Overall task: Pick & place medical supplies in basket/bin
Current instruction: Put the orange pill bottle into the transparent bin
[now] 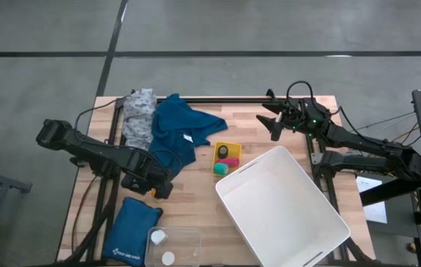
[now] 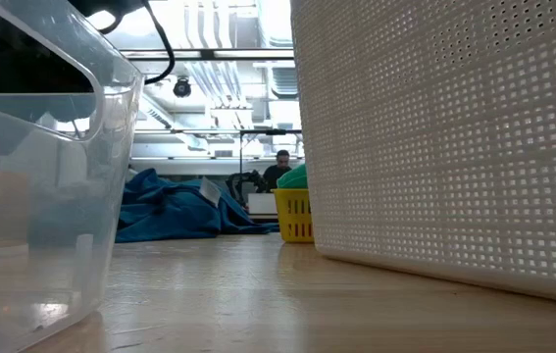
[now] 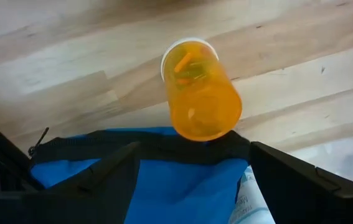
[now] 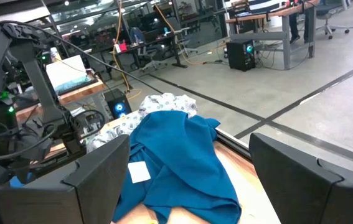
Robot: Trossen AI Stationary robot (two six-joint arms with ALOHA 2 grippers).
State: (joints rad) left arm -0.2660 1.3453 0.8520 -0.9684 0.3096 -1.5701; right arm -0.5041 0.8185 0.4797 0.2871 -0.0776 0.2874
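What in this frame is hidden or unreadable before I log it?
- Orange pill bottle: high view, left gripper covers it; contact with the fingers unclear in the left wrist view.
- Yellow basket: low view, white bin hides part.
- Blue pouch: print too small.

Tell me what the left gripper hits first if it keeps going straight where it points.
Probably the orange pill bottle standing on the table, centred ahead of the open left gripper; depth is unclear.

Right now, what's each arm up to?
Left tool open over an orange pill bottle standing by the blue pouch. Right tool open, idle at the far edge. White bin empty.
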